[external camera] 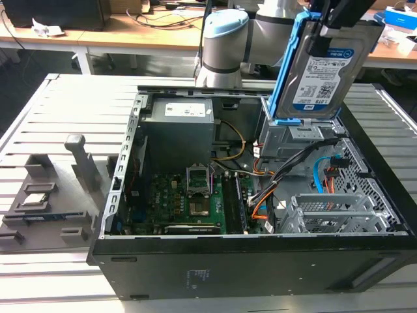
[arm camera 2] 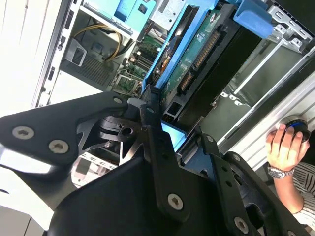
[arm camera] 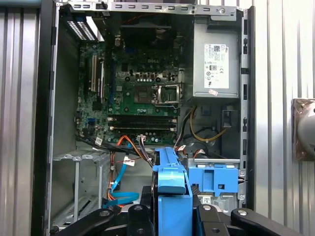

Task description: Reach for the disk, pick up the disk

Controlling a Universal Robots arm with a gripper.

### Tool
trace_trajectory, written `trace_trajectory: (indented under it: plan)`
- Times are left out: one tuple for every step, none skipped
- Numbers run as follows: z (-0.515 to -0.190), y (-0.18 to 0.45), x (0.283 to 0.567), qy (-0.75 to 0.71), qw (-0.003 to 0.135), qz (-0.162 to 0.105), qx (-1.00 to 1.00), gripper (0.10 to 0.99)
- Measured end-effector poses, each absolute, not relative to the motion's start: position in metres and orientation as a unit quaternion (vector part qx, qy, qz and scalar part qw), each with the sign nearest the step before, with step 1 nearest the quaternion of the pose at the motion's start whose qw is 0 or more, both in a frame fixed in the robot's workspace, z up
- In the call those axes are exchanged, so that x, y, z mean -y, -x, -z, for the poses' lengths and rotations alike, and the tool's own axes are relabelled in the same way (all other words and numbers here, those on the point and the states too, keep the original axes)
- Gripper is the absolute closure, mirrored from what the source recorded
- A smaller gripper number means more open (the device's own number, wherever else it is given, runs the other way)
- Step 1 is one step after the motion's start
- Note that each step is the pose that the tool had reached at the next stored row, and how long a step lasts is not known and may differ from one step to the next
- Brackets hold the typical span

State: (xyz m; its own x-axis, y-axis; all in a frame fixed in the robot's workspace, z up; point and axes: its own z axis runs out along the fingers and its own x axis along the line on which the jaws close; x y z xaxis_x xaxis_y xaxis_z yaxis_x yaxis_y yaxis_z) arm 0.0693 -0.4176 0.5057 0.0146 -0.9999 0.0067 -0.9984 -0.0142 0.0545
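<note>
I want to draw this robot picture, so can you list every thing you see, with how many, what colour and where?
disk: one, silver-grey with blue frame, held up over the open computer case
computer case: one, black, lying open on the slatted table
power supply: one, grey, inside the case
motherboard: one, green, on the case floor
holder blocks: several, grey, on the table at the exterior view's left
person's hand: one, beside the case in the second wrist view
robot arm: one, white-blue, behind the case
pincer: one, black, shut on the disk

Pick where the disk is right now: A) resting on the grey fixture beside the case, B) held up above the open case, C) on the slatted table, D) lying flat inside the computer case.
B: the disk hangs upright in the gripper above the open computer case.
</note>
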Motion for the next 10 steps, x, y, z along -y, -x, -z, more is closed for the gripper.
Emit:
trace_trajectory:
  plan:
    - [-0.506,-0.069,0.419,-0.712,0.022,0.017,0.702,0.722]
    - [-0.506,-0.069,0.419,-0.712,0.022,0.017,0.702,0.722]
    - [-0.506,-0.069,0.42,-0.712,0.022,0.017,0.702,0.722]
    - [-0.506,-0.069,0.421,-0.712,0.022,0.017,0.702,0.722]
    - [-0.506,-0.069,0.422,-0.712,0.022,0.017,0.702,0.722]
    - [-0.506,-0.069,0.424,-0.712,0.022,0.017,0.702,0.722]
    - [-0.506,-0.069,0.426,-0.712,0.022,0.017,0.702,0.722]
    - [-0.506,-0.069,0.427,-0.712,0.022,0.017,0.702,0.722]
    - [-0.506,-0.069,0.428,-0.712,0.022,0.017,0.702,0.722]
    - [-0.506,-0.069,0.43,-0.712,0.022,0.017,0.702,0.722]
